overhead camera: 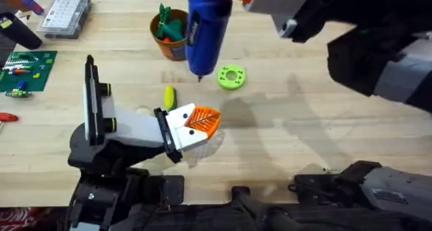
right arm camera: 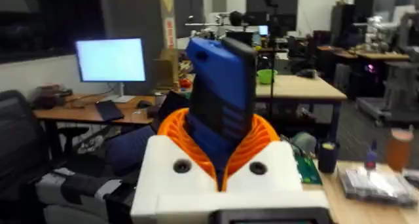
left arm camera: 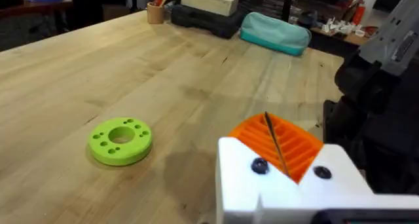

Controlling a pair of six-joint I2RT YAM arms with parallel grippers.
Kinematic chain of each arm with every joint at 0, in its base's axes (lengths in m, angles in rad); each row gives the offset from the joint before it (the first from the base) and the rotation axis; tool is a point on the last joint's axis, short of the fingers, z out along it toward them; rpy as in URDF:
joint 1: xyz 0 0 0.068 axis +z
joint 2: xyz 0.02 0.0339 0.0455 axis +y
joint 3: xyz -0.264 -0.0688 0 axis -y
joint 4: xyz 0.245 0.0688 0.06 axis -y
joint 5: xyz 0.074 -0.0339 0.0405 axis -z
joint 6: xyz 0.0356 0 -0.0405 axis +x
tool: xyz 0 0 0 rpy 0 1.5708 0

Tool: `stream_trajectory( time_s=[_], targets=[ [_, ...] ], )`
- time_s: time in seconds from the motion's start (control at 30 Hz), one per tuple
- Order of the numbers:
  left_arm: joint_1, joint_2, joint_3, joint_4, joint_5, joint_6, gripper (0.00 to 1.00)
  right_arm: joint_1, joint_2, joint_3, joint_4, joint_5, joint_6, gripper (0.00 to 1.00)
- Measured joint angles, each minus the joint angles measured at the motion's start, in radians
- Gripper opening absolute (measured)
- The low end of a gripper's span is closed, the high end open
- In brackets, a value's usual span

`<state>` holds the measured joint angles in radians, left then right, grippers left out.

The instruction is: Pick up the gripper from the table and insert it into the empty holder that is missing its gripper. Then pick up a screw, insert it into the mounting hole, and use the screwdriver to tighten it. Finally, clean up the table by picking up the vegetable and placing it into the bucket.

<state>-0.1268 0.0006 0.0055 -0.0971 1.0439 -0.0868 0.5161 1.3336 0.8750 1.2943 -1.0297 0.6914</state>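
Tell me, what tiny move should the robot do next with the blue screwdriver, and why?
Probably ease the screwdriver a little toward the green round part and lower it. The right tool grips it bit-down, with the tip hanging just beside that part, not over it. I can't see a screw in its holes.

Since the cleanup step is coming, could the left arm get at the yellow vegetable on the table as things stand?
Probably yes: the yellow vegetable lies on open table just beyond the left end effector, with nothing between them.
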Motion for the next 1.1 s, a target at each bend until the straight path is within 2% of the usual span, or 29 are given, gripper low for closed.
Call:
stream_trajectory(
  time_s=[0.2,0.33,0.57,0.8,1.1],
  targets=[
    [0.000,0.000,0.000,0.000,0.000,0.000,0.004,0.018,0.054,0.146,-0.042,-0.093,-0.017,0.024],
    [0.000,0.000,0.000,0.000,0.000,0.000,0.004,0.044,0.086,0.198,-0.047,-0.170,-0.040,0.024],
    [0.000,0.000,0.000,0.000,0.000,0.000,0.004,0.077,0.089,0.206,-0.107,-0.228,-0.106,0.024],
    [0.000,0.000,0.000,0.000,0.000,0.000,0.004,0.119,0.089,0.206,-0.132,-0.228,-0.150,0.024],
    [0.000,0.000,0.000,0.000,0.000,0.000,0.004,0.122,0.089,0.206,-0.161,-0.204,-0.168,0.024]
  ],
)
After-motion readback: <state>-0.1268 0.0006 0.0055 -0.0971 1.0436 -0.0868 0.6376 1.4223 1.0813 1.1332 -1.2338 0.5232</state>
